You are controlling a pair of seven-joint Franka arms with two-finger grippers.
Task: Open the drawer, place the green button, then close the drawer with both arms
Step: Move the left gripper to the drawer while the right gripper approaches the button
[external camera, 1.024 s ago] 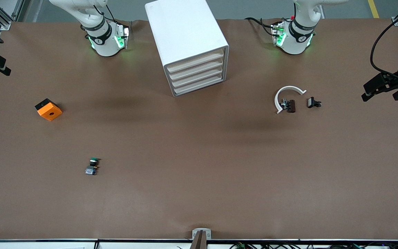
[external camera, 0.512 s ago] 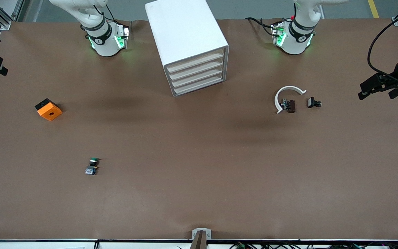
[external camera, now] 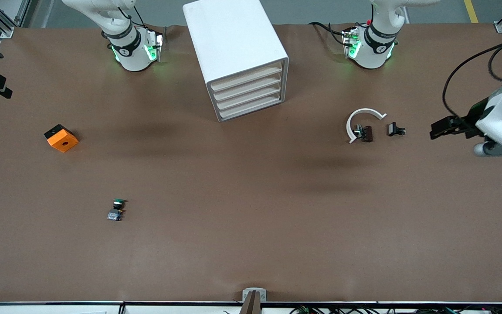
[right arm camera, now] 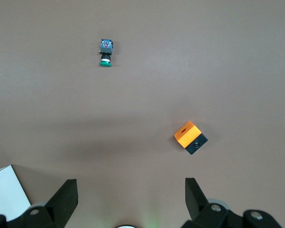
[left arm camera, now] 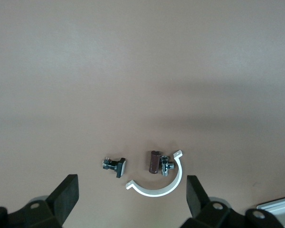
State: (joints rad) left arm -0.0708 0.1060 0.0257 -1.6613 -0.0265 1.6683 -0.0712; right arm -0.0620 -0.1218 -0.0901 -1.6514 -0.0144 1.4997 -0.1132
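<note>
The white cabinet [external camera: 233,48] stands between the two arm bases, and all of its cream-fronted drawers [external camera: 249,93] are shut. The tiny green-capped button [external camera: 117,209] [right arm camera: 105,52] lies on the brown table, nearer the front camera than the orange block [external camera: 61,138]. My left gripper [external camera: 437,130] [left arm camera: 131,185] hangs open and empty high over the left arm's end of the table. My right gripper [external camera: 5,91] [right arm camera: 130,190] hangs open and empty over the right arm's end.
A white curved arc [external camera: 362,124] [left arm camera: 159,185] with a small dark part [external camera: 366,133] lies toward the left arm's end, beside another small black part [external camera: 395,129] [left arm camera: 115,166]. The orange block [right arm camera: 191,137] has a dark hole. A cabinet corner [right arm camera: 7,190] shows in the right wrist view.
The left arm's hand has swung in from the table's end toward the white arc. The right gripper has barely shifted. Nothing on the table has moved.
</note>
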